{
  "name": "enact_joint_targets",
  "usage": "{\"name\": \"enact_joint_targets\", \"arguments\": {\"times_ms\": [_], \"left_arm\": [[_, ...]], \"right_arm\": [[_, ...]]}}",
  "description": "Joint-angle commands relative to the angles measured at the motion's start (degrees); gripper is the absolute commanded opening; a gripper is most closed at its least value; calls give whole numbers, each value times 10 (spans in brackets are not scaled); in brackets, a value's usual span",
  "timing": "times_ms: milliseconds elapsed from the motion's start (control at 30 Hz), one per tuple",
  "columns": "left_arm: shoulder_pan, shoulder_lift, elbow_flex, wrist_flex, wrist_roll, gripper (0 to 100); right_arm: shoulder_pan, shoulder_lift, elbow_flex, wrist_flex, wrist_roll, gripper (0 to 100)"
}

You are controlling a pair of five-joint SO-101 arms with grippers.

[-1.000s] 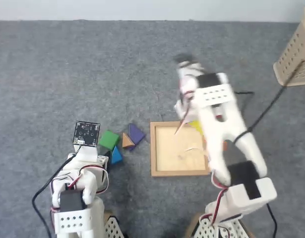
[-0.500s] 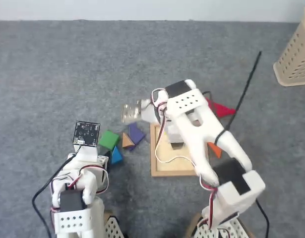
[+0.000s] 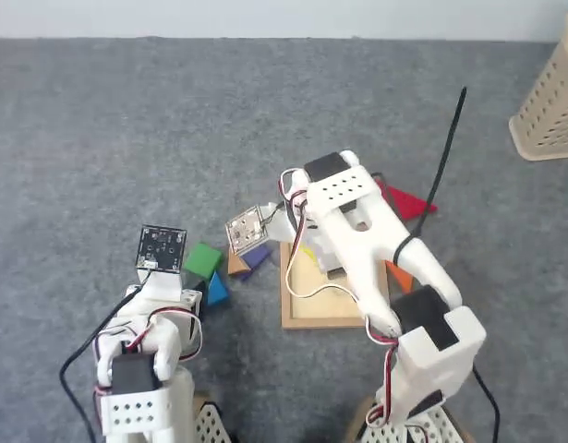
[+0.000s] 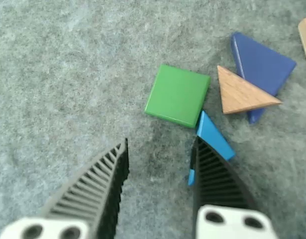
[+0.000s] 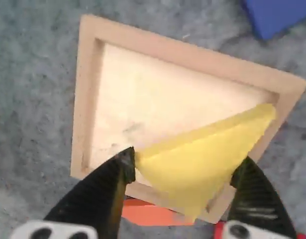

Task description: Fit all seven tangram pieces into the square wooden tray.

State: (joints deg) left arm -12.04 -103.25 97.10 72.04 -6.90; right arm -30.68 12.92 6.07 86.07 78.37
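Tray [image 3: 288, 277]: square, wooden, flat on the grey carpet [image 3: 126, 120]; the right arm hangs over much of it; the wrist view shows its rim [image 5: 182, 47] and pale wooden floor.
Yellow triangle [image 5: 202, 159]: above one corner of the tray, an edge lying across the rim; I cannot tell whether it touches the floor; a sliver shows under the arm [image 3: 307, 251].
Right gripper [image 5: 185, 167]: opening around the yellow triangle, a finger on either side.
Orange piece [image 5: 148, 211]: on the carpet just outside the tray's rim [image 3: 401, 275].
Red piece [image 3: 404, 201]: on the carpet beyond the tray, apart from it.
Cluster on the tray's other side: purple triangle [image 4: 262, 64], wooden triangle [image 4: 242, 92] lying partly on it, green square [image 4: 177, 95], blue triangle [image 4: 215, 142] at the square's corner.
Left gripper [image 4: 160, 147]: fingers apart, nothing between them; low over the carpet, one finger right by the blue triangle.
Perforated basket [image 3: 551, 101]: at the far edge, well apart.
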Motion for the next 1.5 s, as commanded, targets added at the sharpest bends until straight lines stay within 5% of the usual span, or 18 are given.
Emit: {"name": "enact_joint_targets", "arguments": {"times_ms": [0,233,500,600,967,1200,1467], "left_arm": [[-2,-10,-5,3,-4,194],[-2,-10,-5,3,-4,194],[-2,-10,-5,3,-4,194],[-2,-10,-5,3,-4,194],[-2,-10,-5,3,-4,194],[-2,-10,-5,3,-4,194],[-2,-10,-5,3,-4,194]], "right_arm": [[-2,-13,-21,-6,-17,286],[0,-15,-26,-1,-38,285],[68,-109,-79,20,-328,27],[86,-160,-54,14,-410,17],[87,-358,345,-377,-675,17],[45,-319,412,-459,-695,17],[80,-227,381,-455,-672,17]]}}
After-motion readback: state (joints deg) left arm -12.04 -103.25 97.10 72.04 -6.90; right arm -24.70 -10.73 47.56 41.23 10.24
